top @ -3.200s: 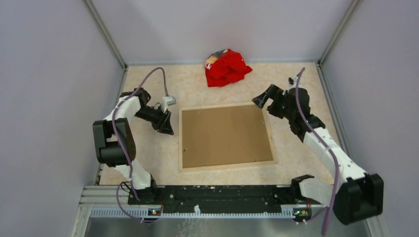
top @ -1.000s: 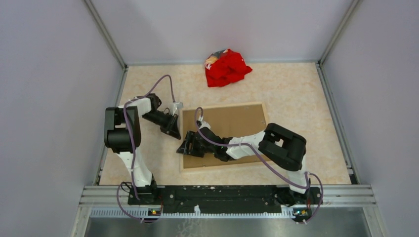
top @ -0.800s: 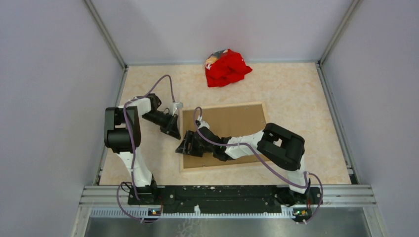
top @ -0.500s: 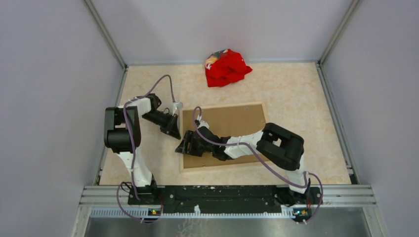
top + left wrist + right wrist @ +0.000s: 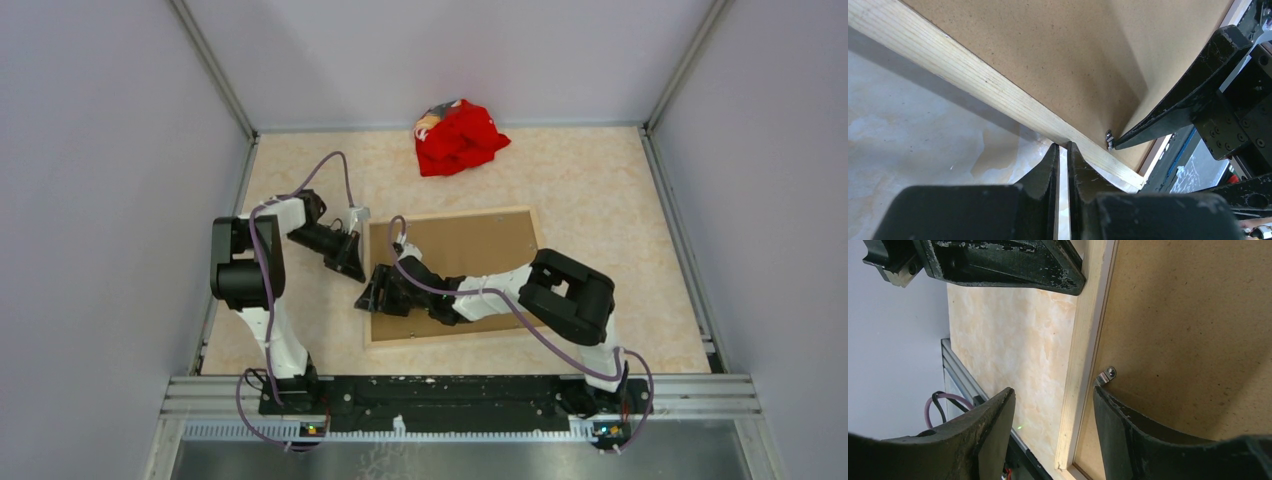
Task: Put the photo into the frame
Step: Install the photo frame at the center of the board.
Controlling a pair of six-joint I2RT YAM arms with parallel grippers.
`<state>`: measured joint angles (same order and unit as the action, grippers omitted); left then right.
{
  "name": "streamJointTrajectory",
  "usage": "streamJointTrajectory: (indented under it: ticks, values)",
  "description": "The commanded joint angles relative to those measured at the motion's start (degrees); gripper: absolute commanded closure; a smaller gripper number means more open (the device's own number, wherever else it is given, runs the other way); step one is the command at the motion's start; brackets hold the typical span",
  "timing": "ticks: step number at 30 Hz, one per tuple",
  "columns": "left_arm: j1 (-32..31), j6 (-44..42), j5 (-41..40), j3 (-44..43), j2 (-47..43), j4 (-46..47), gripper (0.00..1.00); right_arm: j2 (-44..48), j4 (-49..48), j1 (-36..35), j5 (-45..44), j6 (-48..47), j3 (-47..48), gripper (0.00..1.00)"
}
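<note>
frame (image 5: 460, 337), left rail: lying partly out of sight under the right gripper (image 5: 375, 297) in the top view
backing board (image 5: 1188, 315): running off the right wrist picture's edges

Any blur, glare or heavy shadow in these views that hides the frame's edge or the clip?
Top view: even light, no glare, frame sharp. Left wrist view: left gripper soft and dark up close, frame's wooden edge crisp. Right wrist view: right gripper blurred, clip sharp, shadow on the board below it.
</note>
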<state>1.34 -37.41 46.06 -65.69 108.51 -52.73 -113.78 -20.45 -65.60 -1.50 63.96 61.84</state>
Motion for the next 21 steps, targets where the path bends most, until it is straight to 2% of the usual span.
streamJointTrajectory:
  ticks: [1,21]
  values:
    - [-1.15,-2.87,-1.19,0.72,1.09,2.44,0.88,-2.15,2.09,-0.09,-2.64,-2.44,2.19,0.41]
    - [-1.15,-3.82,-1.30,1.44,0.62,2.10,0.90,-3.49,3.72,-0.14,-2.51,-4.45,4.83,0.42]
